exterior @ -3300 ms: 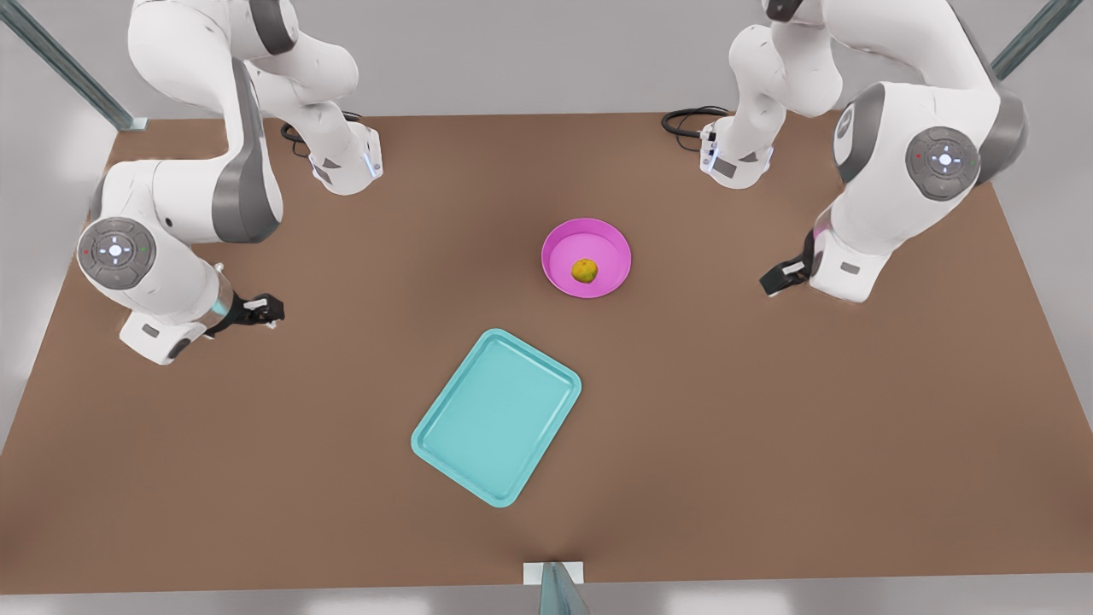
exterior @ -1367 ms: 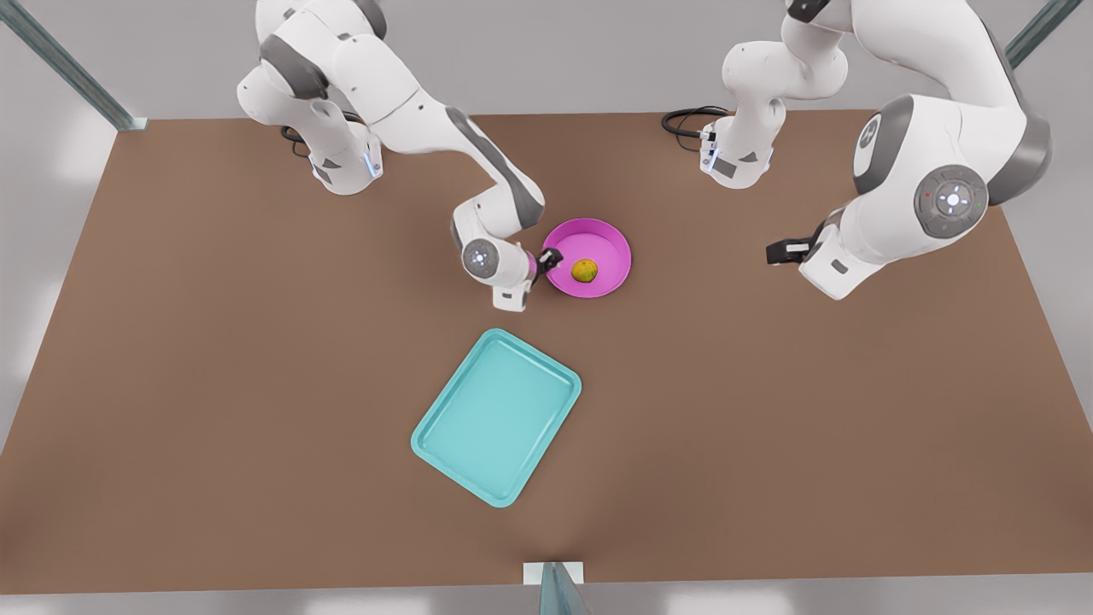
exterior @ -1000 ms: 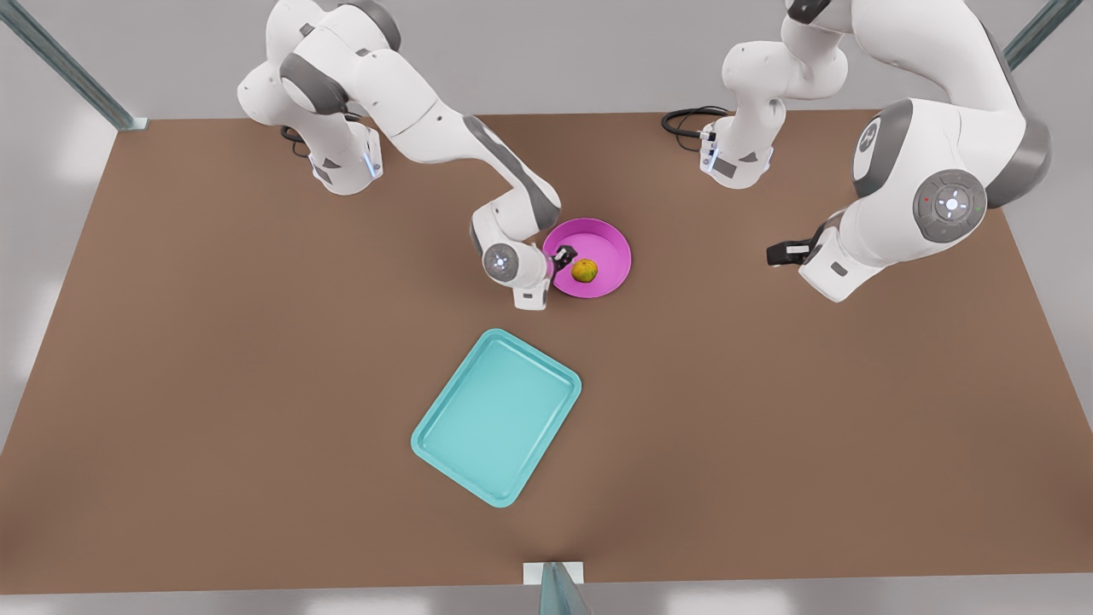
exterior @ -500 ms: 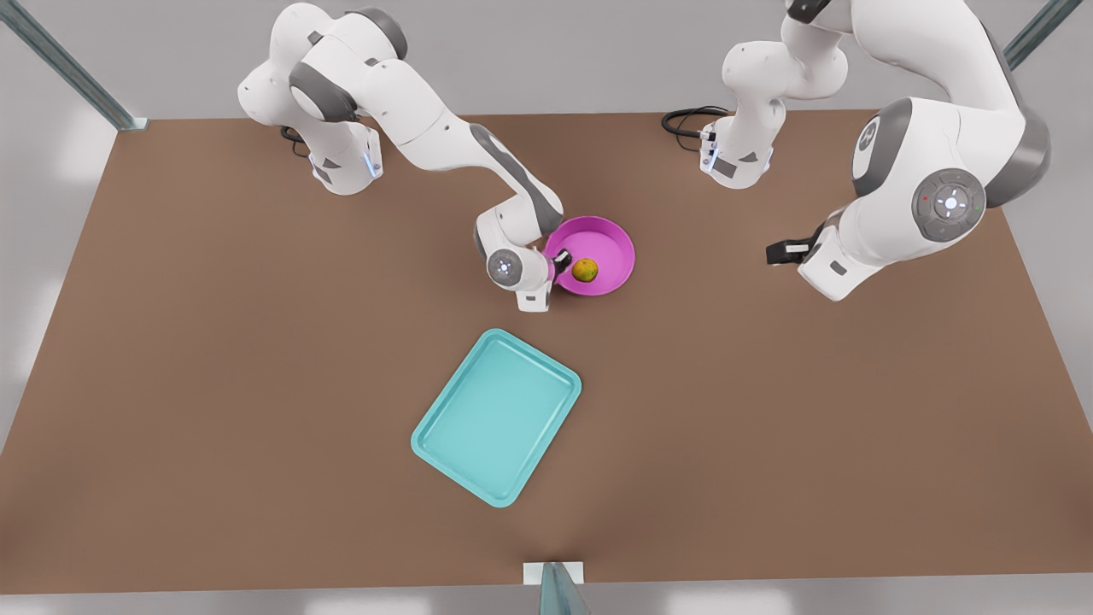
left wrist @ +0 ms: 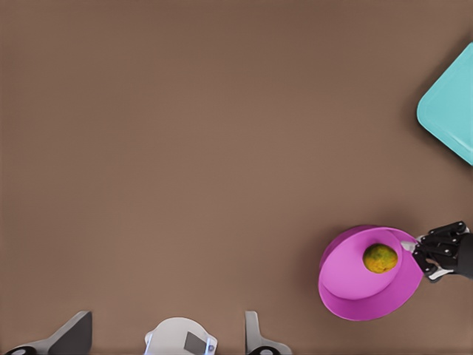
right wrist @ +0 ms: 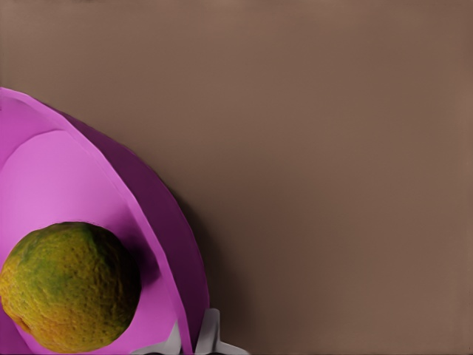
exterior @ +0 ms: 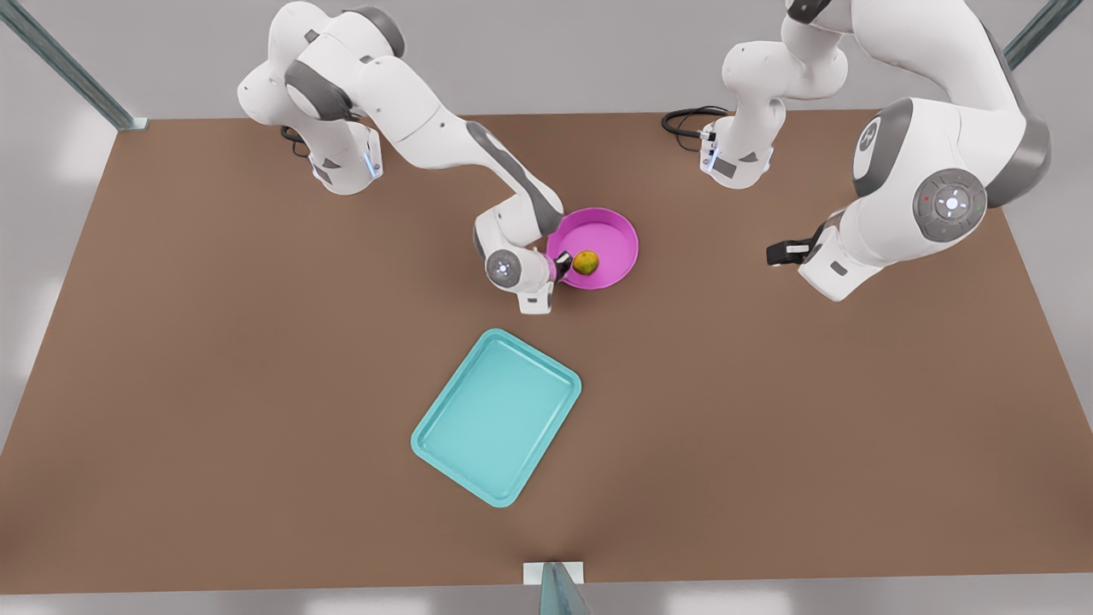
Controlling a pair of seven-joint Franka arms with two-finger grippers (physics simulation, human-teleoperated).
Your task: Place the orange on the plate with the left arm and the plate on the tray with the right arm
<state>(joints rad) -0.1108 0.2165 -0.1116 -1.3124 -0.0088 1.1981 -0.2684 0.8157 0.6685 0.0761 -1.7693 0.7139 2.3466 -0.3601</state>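
right gripper (exterior: 561, 266): pinching near rim of round bright-pink plate (exterior: 608, 239), plate tilted | small mottled yellow-orange orange (exterior: 586, 262): inside plate, close to pinched rim | rectangular teal tray (exterior: 496, 416): on brown table (exterior: 256, 384), apart from plate | left gripper (exterior: 774, 254): fingers spread, waiting at front view's right, well apart

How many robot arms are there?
2. One arm reaches from the front view's left, and its right gripper clamps the rim of the pink plate that holds the orange. The other arm waits at the front view's right, with its left gripper above the table.
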